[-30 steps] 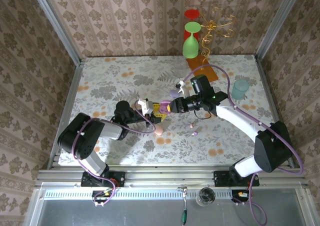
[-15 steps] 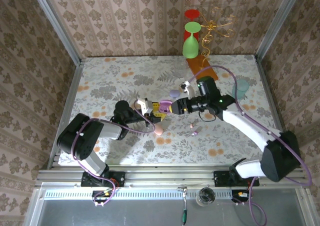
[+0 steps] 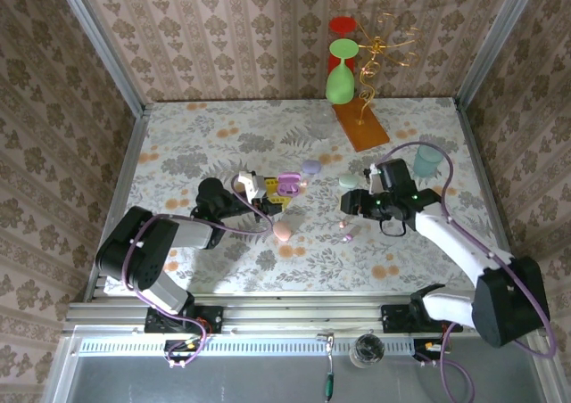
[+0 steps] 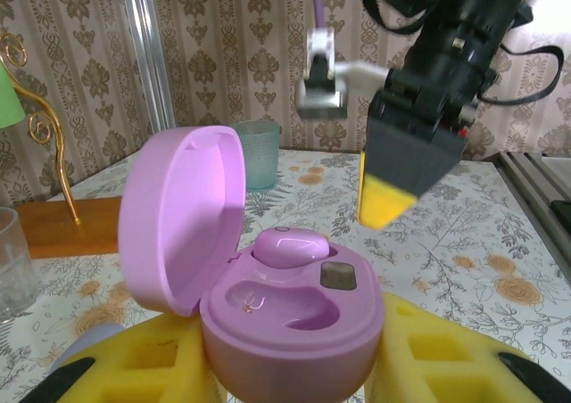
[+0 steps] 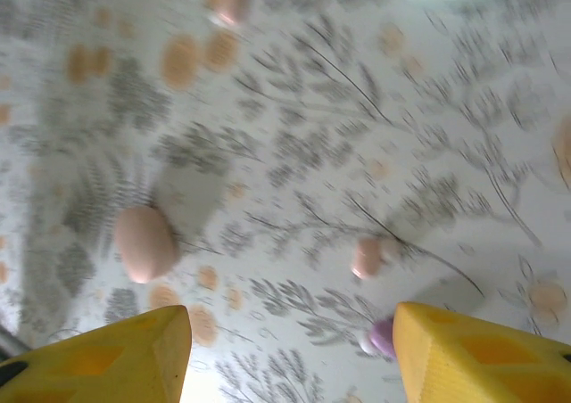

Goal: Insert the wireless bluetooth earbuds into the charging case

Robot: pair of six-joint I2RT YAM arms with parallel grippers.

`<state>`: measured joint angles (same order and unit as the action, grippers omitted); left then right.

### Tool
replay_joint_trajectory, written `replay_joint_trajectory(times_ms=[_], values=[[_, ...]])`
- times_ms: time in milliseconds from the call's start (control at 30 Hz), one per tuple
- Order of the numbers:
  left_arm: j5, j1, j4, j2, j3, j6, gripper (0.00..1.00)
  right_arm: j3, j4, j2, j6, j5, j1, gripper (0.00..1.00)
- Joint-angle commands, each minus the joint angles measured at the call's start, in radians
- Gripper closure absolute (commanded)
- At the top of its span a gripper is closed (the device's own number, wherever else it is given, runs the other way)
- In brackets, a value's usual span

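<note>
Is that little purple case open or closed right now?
Open. The glossy lilac pebble-shaped case has its lid tipped back; one lilac earbud sits inside, the neighbouring socket empty.

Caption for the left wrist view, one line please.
Left end effector grips the open lilac charging case, one earbud seated, second slot empty.
</note>
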<state>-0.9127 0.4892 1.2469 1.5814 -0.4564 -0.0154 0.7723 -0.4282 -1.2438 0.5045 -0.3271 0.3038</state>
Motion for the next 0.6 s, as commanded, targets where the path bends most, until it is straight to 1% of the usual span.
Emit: replay_joint_trajectory(times_ms=[0, 100, 233, 333, 567], values=[[-0.017, -0.004, 0.039, -0.023, 0.011, -0.019, 0.67, -0.034, -0.080, -0.033, 0.108, 0.048, 0.002, 0.38], [-0.016, -0.007, 0.039, -0.019, 0.016, -0.011, 0.67, -0.089, -0.034, -0.058, 0.147, -0.016, 0.004, 0.38], [-0.007, -0.008, 0.039, -0.019, 0.018, -0.017, 0.68, -0.116, 0.021, -0.110, 0.148, -0.126, 0.006, 0.37], [0.015, -0.008, 0.039, -0.022, 0.017, -0.023, 0.68, -0.112, 0.031, -0.141, 0.136, -0.153, 0.007, 0.38], [0.042, -0.007, 0.039, -0.031, 0.013, -0.042, 0.69, -0.108, 0.069, -0.213, 0.134, -0.170, 0.008, 0.40]])
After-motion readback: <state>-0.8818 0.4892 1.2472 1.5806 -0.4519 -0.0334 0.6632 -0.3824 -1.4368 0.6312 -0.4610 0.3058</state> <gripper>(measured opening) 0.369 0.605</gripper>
